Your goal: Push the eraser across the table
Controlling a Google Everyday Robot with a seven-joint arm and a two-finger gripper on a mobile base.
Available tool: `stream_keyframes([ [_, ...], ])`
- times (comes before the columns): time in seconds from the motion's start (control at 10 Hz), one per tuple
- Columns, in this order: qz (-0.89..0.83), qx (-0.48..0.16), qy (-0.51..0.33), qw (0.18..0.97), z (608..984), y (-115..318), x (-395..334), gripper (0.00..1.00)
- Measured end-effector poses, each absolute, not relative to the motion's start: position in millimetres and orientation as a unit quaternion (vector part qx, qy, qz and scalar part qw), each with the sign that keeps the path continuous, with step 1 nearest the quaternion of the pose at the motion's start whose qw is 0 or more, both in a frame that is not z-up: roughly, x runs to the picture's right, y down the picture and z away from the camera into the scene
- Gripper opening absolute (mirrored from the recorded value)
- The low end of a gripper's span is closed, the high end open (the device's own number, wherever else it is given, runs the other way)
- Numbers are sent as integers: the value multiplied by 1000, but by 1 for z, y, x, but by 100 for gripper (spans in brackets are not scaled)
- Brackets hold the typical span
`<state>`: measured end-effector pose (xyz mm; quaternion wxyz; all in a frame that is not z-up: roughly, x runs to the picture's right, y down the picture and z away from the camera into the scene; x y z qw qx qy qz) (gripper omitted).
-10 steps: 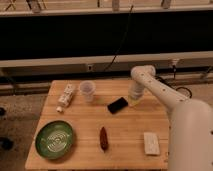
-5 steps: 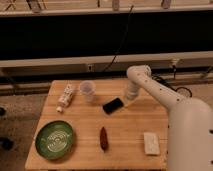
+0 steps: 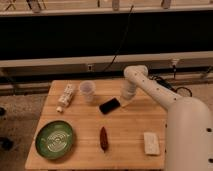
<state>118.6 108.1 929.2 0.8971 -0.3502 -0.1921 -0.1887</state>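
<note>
one white gripper (image 3: 126,101) sits at the right end of the small flat black eraser (image 3: 110,105) on the light wooden table (image 3: 130,132); finger state: cannot tell. an off-centre push could spin the eraser toward the clear plastic cup (image 3: 87,91).

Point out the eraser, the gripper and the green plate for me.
eraser (image 3: 109,105), camera view, middle of its black top face.
gripper (image 3: 125,100), camera view, lower tip, just right of the eraser.
green plate (image 3: 42,150), camera view, on its rim at lower left.
</note>
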Motion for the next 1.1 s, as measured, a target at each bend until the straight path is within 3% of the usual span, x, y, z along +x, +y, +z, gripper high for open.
stream_keyframes([
  [0.6, -203, -350, -206, 891, 931, 107, 103, 0],
  [1.1, -231, -319, -225, 891, 904, 82, 70, 4],
])
